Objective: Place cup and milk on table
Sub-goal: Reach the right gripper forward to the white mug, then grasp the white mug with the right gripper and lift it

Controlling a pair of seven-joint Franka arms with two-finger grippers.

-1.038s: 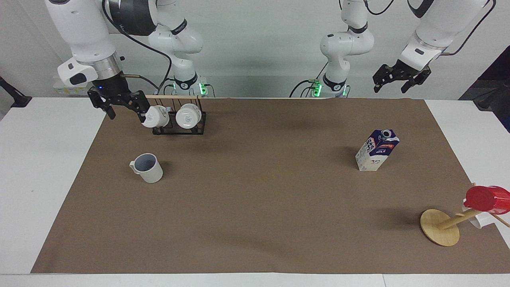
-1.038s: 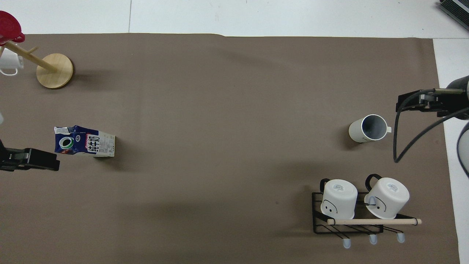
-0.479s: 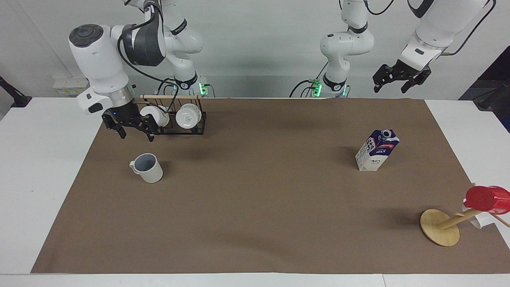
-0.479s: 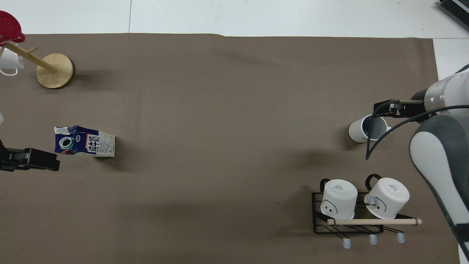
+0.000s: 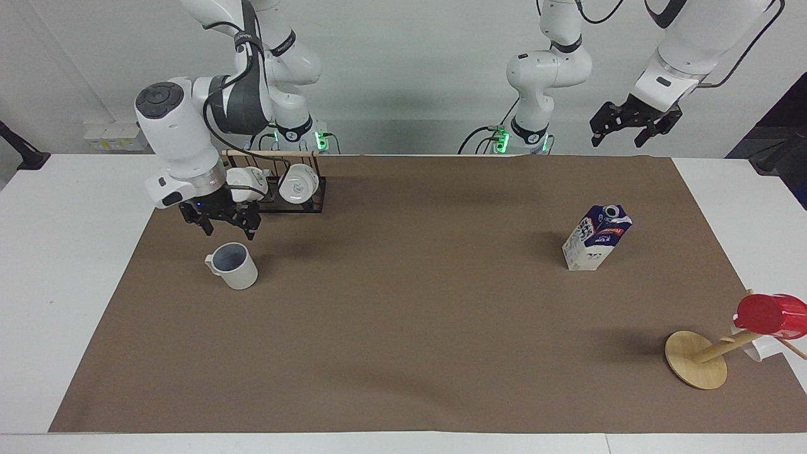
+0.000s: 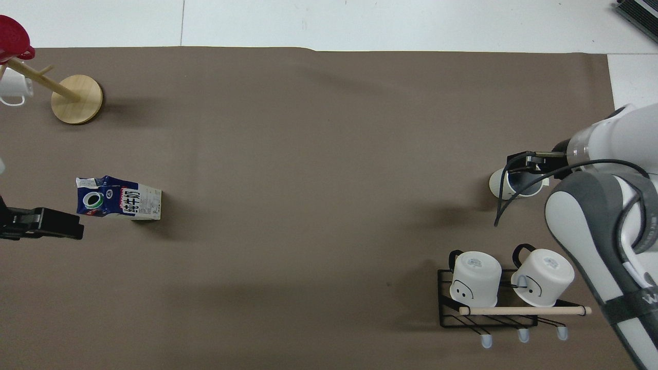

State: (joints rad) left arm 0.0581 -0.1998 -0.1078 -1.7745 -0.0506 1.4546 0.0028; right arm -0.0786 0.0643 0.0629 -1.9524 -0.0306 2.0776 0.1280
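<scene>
The cup, an off-white mug with a grey-blue inside, stands upright on the brown sheet of the table toward the right arm's end. My right gripper is open, hanging well above the cup's rim without touching it. In the overhead view the right gripper covers part of the cup. The milk, a blue and white carton, stands upright on the sheet toward the left arm's end, and shows in the overhead view too. My left gripper waits open, raised high over the sheet near the milk.
A black wire rack with two white mugs stands nearer to the robots than the cup, close to the right arm. A wooden mug stand holding a red cup stands upright at the left arm's end, farther from the robots than the milk.
My right gripper has come straight down over the cup. The left arm, cup and milk have not moved.
</scene>
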